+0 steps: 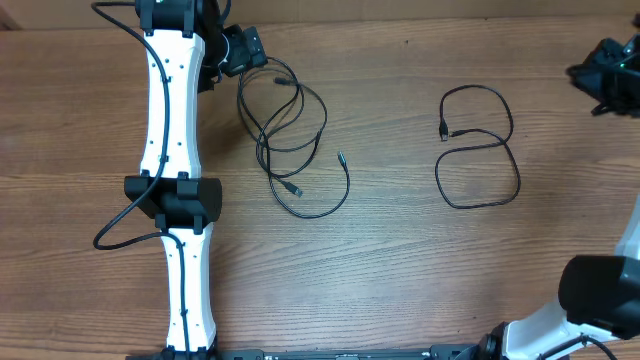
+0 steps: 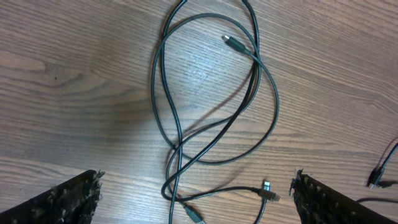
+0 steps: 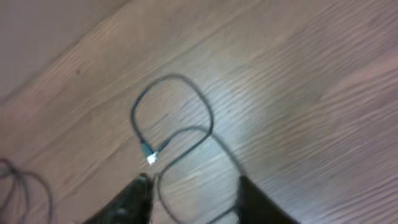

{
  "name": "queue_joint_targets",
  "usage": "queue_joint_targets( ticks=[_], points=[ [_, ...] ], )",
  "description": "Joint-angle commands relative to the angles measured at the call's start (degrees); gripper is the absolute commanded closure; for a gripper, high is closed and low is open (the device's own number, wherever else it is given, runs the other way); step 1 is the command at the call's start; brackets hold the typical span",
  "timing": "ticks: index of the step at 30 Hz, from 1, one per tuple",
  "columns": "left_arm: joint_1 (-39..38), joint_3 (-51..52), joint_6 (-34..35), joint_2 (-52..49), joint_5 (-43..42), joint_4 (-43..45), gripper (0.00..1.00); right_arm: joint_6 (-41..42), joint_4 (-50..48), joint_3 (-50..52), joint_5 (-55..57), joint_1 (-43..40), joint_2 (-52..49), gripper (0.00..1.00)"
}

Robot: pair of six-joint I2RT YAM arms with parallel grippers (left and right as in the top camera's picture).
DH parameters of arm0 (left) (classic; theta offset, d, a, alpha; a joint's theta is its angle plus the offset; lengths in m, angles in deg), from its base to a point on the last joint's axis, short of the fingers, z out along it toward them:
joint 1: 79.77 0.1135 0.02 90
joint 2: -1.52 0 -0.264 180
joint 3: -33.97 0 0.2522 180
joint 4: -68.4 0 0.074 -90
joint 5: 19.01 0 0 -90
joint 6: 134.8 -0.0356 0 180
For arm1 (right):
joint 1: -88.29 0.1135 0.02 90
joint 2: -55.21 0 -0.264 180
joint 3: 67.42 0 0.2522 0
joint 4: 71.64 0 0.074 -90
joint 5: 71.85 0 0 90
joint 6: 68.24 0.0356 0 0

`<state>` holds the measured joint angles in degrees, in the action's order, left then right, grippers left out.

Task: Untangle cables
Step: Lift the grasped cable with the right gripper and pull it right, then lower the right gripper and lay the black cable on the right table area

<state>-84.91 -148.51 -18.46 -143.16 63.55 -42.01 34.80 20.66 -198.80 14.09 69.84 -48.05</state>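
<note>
A tangle of thin black cables (image 1: 263, 140) lies in overlapping loops on the wooden table, left of centre, with plug tips at its lower end (image 1: 294, 188) and to its right (image 1: 341, 157). My left gripper (image 1: 252, 58) is at the tangle's far end and is open. In the left wrist view its fingers (image 2: 196, 182) straddle the crossing cords (image 2: 177, 149) and two silvery plugs (image 2: 267, 190) without touching them. A separate black cable (image 1: 510, 145) lies in a figure-eight at the right. My right gripper (image 1: 603, 76) is open and empty at the far right, to the right of that cable.
The left arm's white links (image 1: 172, 110) stretch along the table's left side, with a thick black arm cable (image 1: 110, 232) looping beside them. The right arm's base (image 1: 600, 295) sits at the front right corner. Bare wood lies between the two cable groups.
</note>
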Motion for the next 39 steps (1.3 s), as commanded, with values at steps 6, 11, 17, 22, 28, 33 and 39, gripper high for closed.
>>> queue_joint_targets(
  ticks=[6,11,17,22,28,33,39],
  points=[
    [-0.1,-0.8,-1.1,2.6,0.4,-0.2,0.00,0.0,1.0,3.0,-4.5,1.7,-3.4,0.00],
    [-0.1,-0.8,-1.1,2.6,0.4,-0.2,0.00,0.0,-1.3,5.9,-4.4,1.7,-5.5,0.00],
    [-0.1,-0.8,-1.1,2.6,0.4,-0.2,0.00,0.1,-4.4,10.2,-4.4,1.8,-9.2,0.07],
    [-0.1,-0.8,-1.1,2.6,0.4,-0.2,0.01,0.1,-7.7,13.9,-4.4,1.8,-11.7,0.12],
    [-0.1,-0.8,-1.1,2.6,0.4,-0.2,0.01,0.1,-17.0,21.1,-4.4,2.4,-12.8,0.20],
    [-0.1,-0.8,-1.1,2.6,0.4,-0.2,0.01,0.1,-23.8,26.7,-4.4,2.4,-12.8,0.22],
    [-0.1,-0.8,-1.1,2.6,0.4,-0.2,0.00,0.1,-34.4,34.1,-4.4,2.4,-12.8,0.23]
  ],
)
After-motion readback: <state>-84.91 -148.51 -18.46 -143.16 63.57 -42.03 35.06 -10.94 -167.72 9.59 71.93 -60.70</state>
